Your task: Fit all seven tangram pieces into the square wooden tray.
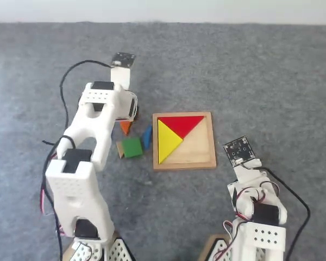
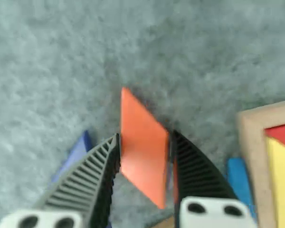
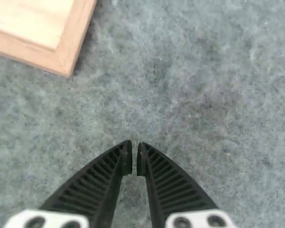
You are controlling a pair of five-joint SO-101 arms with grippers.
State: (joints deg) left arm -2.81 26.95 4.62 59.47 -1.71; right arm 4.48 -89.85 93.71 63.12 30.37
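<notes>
The square wooden tray [image 1: 211, 142] lies mid-table with a red triangle [image 1: 182, 124] and a yellow triangle [image 1: 167, 140] inside. Left of it lie a green square [image 1: 132, 147], a blue piece [image 1: 146, 137] and a tan piece [image 1: 120, 149]. My left arm [image 1: 103, 109] stands over an orange piece [image 1: 125, 128]. My left gripper [image 2: 145, 137] is part open around that orange piece [image 2: 142, 152], one finger on each side. My right gripper [image 3: 134, 145] is shut on nothing, over bare carpet near a tray corner [image 3: 66, 61].
A second, darker blue piece [image 2: 76, 152] lies beside the left gripper, opposite the lighter blue piece [image 2: 237, 175] and tray rim [image 2: 249, 137]. Grey carpet covers the table. The right arm [image 1: 252, 201] sits at the front right; open carpet lies behind and right of the tray.
</notes>
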